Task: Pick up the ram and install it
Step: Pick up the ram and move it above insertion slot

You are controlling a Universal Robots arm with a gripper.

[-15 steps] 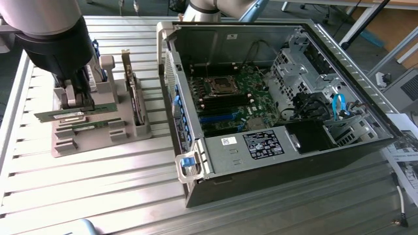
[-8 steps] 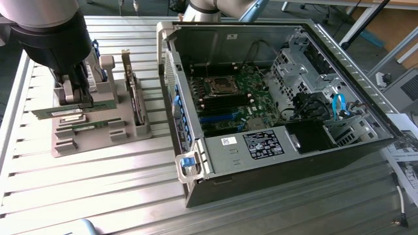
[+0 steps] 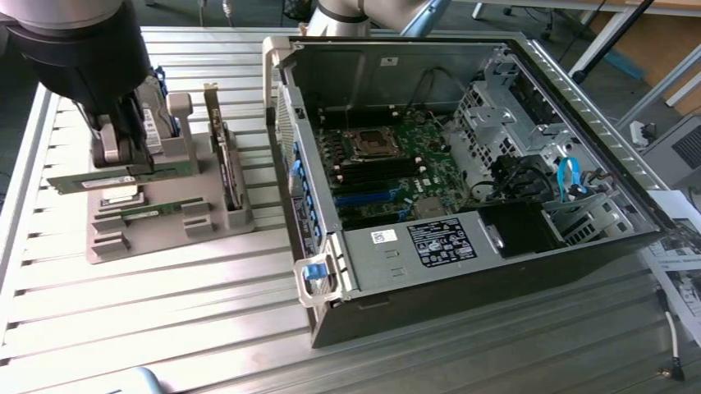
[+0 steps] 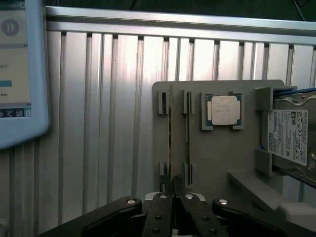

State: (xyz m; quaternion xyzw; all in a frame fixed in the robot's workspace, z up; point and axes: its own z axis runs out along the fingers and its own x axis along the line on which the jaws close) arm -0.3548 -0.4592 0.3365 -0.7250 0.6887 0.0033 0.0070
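Note:
My gripper (image 3: pixel 118 167) is at the exterior view's left, over the grey parts holder (image 3: pixel 208 223). It is shut on the ram (image 3: pixel 75 181), a thin green stick that hangs level just above the holder. In the wrist view the ram (image 4: pixel 171 133) is edge-on, pinched between the two black fingers (image 4: pixel 163 207) of the gripper (image 4: pixel 173 191). A second green stick (image 4: pixel 187 133) sits in its slot beside it, also seen at the holder's middle (image 3: pixel 148 211). The open computer case (image 3: pixel 570 238) with its green motherboard (image 3: pixel 405 156) lies at the exterior view's right.
On the holder (image 4: pixel 217 153) are a silver processor (image 4: pixel 224 109), a hard drive (image 4: pixel 289 138) and an upright expansion card (image 3: pixel 225 164). A tablet screen (image 4: pixel 19 74) stands over the ribbed metal table (image 3: pixel 164 328). Papers and a cable (image 3: pixel 679 328) lie beyond the case.

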